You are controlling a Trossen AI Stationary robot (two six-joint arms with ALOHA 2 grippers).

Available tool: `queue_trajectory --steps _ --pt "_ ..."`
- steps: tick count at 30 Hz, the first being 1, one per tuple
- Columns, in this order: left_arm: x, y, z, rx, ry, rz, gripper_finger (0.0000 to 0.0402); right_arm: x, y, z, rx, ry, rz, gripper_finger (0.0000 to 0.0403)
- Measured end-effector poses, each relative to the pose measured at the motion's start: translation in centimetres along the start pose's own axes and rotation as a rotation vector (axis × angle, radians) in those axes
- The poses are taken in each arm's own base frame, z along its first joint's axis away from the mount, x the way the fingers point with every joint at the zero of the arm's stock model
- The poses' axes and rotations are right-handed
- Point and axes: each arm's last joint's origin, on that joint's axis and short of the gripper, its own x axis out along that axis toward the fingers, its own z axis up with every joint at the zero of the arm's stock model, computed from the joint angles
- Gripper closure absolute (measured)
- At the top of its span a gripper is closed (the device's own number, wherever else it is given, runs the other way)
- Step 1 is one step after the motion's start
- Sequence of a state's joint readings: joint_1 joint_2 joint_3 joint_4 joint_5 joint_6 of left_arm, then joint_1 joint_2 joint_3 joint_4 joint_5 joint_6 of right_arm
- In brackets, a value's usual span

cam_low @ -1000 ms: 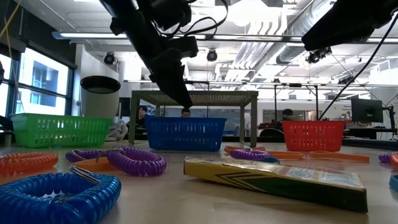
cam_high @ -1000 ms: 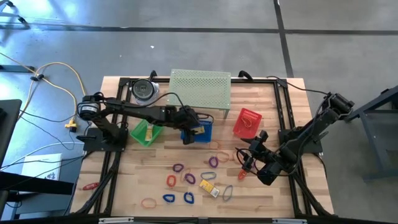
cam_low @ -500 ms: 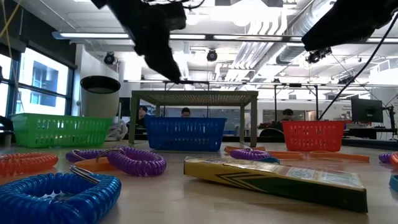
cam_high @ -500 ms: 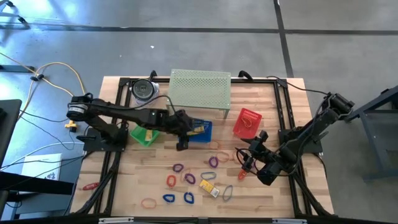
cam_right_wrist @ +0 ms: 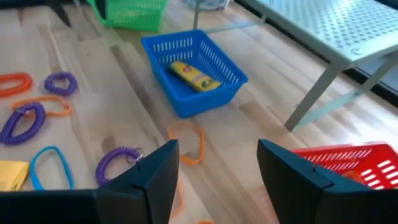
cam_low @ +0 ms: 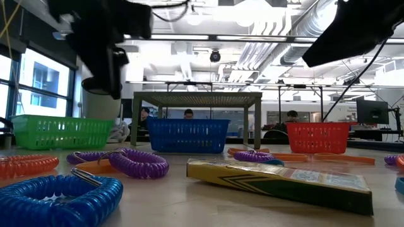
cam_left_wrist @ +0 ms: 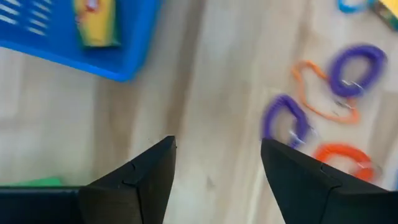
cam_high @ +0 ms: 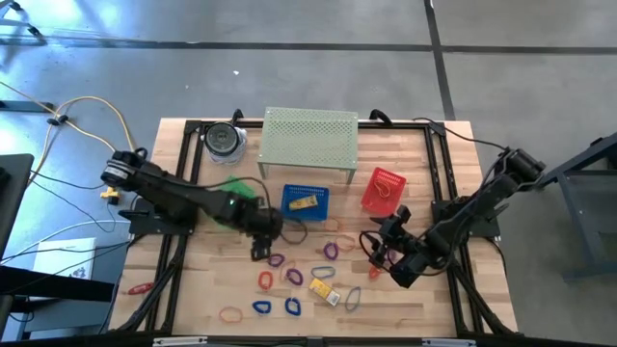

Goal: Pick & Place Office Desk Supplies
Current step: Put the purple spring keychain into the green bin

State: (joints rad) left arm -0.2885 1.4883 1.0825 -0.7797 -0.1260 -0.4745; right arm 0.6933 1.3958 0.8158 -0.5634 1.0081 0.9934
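Table (cam_high: 434,164) of pale wood planks carries everything, both arms over it. Perforated green shelf (cam_high: 310,137) stands at the far edge, well beyond both grippers. Blue basket (cam_high: 306,201) sits just ahead of the left gripper (cam_high: 260,250), with a yellow box (cam_high: 307,203) lying inside; the right wrist view shows the same basket (cam_right_wrist: 194,70) and box (cam_right_wrist: 191,76) ahead of the right fingers. Green basket (cam_high: 228,207) is mostly under the left arm. Red basket (cam_high: 383,190) is close by the right gripper (cam_high: 379,253), on its far side. Round grey can (cam_high: 223,141) stands at the far left corner.

Left gripper hangs above bare wood, fingers (cam_left_wrist: 140,180) parted, nothing between them. Right gripper hovers low near the table's right half, fingers (cam_right_wrist: 146,180) also spread apart, empty.

Loose supplies lie between the two grippers and nearer the front edge: a second yellow box (cam_high: 325,291), purple coil loop (cam_high: 277,260) just beside the left gripper, another purple coil (cam_high: 331,251), blue coils (cam_high: 260,307), orange coil (cam_high: 265,280), thin orange band (cam_high: 345,241) near the right gripper. Low view has a blue coil (cam_low: 60,195), a purple coil (cam_low: 142,164) and the yellow box (cam_low: 278,180) up close.
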Motion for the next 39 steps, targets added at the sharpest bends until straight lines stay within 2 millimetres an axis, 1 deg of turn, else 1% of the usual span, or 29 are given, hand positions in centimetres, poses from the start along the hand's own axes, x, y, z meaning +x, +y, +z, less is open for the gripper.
queue_trajectory --steps 6,9,14,19,26,39 --pt "-0.5 -2.8 -1.6 0.089 0.01 -0.038 0.0171 0.1 0.2 0.2 -0.017 -0.021 0.001 0.0196" --pt "-0.6 -3.9 -2.4 0.122 0.006 -0.059 0.0171 0.1 0.5 0.4 0.012 -0.04 0.017 0.0196" --pt "-0.5 -5.2 -3.5 0.105 0.001 -0.087 0.0171 0.2 1.0 1.0 0.03 -0.079 0.045 0.0196" --pt "0.0 -5.8 -4.7 0.096 0.014 -0.095 0.0171 0.1 1.5 1.5 0.037 -0.108 0.076 0.0196" --pt "1.0 -5.8 -6.0 0.117 0.016 -0.072 0.0171 0.0 1.7 1.7 0.039 -0.119 0.089 0.0196" --pt "1.1 -6.1 -5.7 0.111 -0.025 -0.108 0.0171 0.3 1.6 1.8 0.044 -0.119 0.076 0.0196"
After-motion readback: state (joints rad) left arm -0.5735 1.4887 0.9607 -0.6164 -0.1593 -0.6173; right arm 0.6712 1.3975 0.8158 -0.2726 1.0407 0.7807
